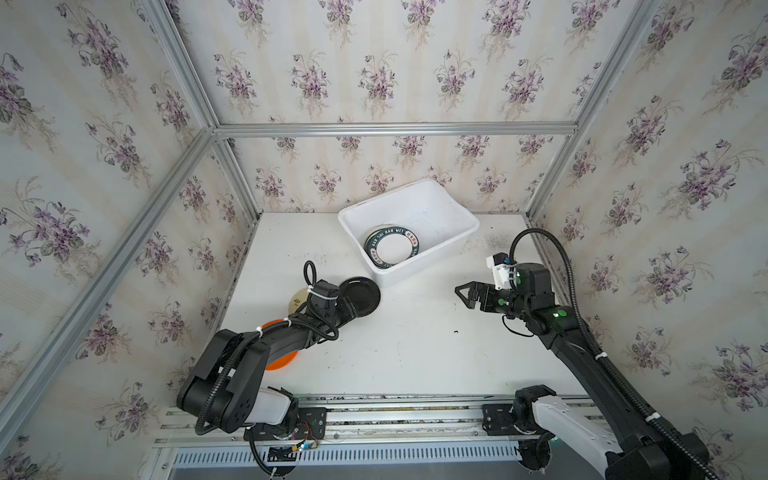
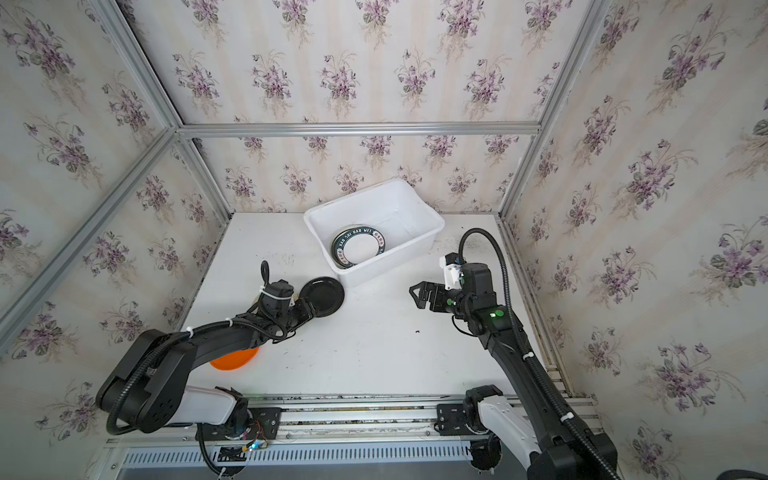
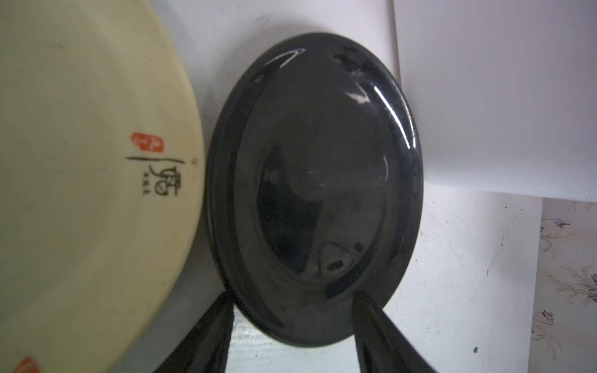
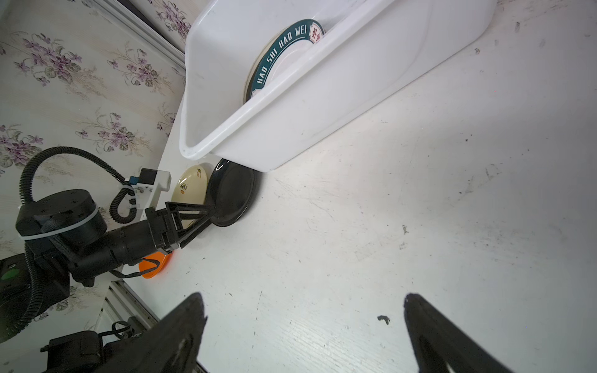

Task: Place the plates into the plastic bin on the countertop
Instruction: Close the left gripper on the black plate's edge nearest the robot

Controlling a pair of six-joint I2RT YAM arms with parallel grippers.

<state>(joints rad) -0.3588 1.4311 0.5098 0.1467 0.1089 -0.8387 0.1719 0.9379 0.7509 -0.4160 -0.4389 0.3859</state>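
The glossy black plate (image 1: 361,296) lies on the table (image 1: 415,353), left of centre, just beside the near-left corner of the plastic bin (image 1: 432,259). It looks rigid and glazed, so it is probably slick, fairly heavy and liable to chip. It is shallow and lies flat, so only its thin raised rim offers a hold, and a pinch there may let it droop or slip.

The left hand (image 3: 292,295) is at that rim on the plate's near-left side. Its fingers (image 3: 200,336) stand partway apart with the edge between them; whether they press yet cannot be told.

A cream plate (image 3: 80,193) sits just left of the black one, and an orange plate (image 2: 235,359) lies nearer, partly under the left arm. A lettered plate (image 1: 392,247) rests in the bin. The right hand (image 1: 464,296) hangs wide and empty over bare table at right.

The white top is scuffed. Floral-papered walls and aluminium framing close in on three sides.
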